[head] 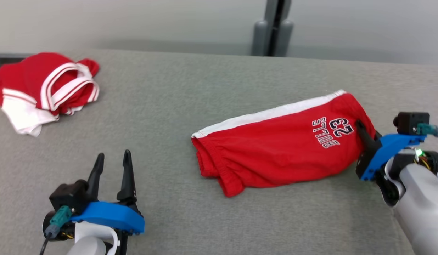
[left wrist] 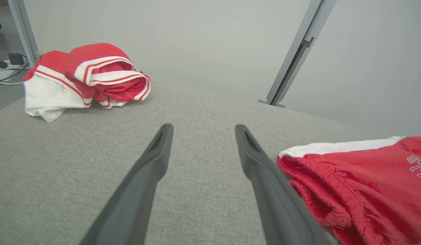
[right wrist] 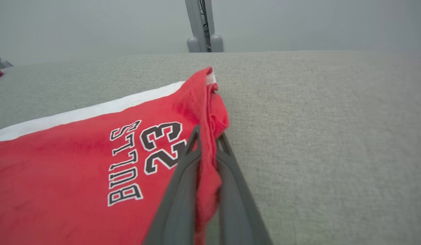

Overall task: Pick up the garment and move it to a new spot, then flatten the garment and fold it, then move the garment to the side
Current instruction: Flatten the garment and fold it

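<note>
So, you have one grey felt table (head: 212,88), the biggest thing here, and two garments on it. The red Bulls shorts (head: 275,152) lie flat and look doubled over lengthwise, with the waistband layers stacked at one end. From that I judge the flattening and folding done, or nearly so. What you have left is the move to the side, which looks about to start.

The second piece, a crumpled red-and-white garment (head: 45,88), sits well apart from the shorts, out beyond their waistband end and farther back; I cannot tell what kind of garment it is.

You have two grippers. The right gripper (head: 360,128) is at the shorts' leg end, beside the number print, its jaws closed on a pinch of the hem. The left gripper (head: 113,155) hovers apart from the shorts, off their waistband end on the near side, with its jaws spread and holding nothing.
</note>
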`<state>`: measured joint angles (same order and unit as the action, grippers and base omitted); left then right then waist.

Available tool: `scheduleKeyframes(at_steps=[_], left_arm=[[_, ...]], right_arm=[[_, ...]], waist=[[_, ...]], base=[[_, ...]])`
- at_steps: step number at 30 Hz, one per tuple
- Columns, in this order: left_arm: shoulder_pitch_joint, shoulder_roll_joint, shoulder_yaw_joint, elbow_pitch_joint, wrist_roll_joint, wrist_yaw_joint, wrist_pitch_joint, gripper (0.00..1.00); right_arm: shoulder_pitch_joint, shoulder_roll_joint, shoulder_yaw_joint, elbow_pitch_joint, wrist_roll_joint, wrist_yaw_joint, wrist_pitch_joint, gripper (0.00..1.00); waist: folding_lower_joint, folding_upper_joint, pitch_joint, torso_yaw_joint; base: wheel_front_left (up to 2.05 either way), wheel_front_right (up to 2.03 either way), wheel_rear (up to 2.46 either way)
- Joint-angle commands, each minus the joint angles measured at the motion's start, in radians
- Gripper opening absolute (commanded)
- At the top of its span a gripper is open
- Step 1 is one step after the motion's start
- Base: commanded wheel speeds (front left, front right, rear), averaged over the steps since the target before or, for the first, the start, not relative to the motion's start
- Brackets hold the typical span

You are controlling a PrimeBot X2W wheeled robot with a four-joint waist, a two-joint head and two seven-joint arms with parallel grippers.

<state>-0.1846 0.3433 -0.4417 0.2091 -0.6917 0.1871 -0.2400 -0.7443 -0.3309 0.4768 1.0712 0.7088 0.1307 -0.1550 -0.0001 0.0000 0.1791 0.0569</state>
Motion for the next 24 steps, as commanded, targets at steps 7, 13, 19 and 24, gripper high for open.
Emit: scheduleKeyframes(at_steps=[7,13,19,24], left_arm=[[0.048,-0.017,-0.013,0.019,0.017,0.006,-0.013,1.00],[0.065,-0.026,-0.025,0.026,0.032,0.008,-0.019,1.00],[0.052,-0.024,-0.030,0.035,0.045,0.005,-0.020,1.00],[0.050,-0.031,-0.022,0.039,0.053,0.007,-0.023,1.00]], right_arm=[[0.153,-0.022,-0.016,-0.021,0.021,0.000,-0.086,0.00],[0.237,-0.018,-0.061,-0.050,0.015,0.000,-0.109,0.00],[0.219,-0.004,-0.112,-0.104,-0.033,0.000,-0.111,0.00],[0.178,0.054,-0.139,-0.187,-0.092,0.000,-0.110,0.00]], waist=[[0.0001,0.0000,-0.084,-0.126],[0.0001,0.0000,-0.091,-0.169],[0.0001,0.0000,-0.090,-0.157],[0.0001,0.0000,-0.097,-0.119]], base=[[0.00,0.00,0.00],[0.00,0.00,0.00],[0.00,0.00,0.00],[0.00,0.00,0.00]])
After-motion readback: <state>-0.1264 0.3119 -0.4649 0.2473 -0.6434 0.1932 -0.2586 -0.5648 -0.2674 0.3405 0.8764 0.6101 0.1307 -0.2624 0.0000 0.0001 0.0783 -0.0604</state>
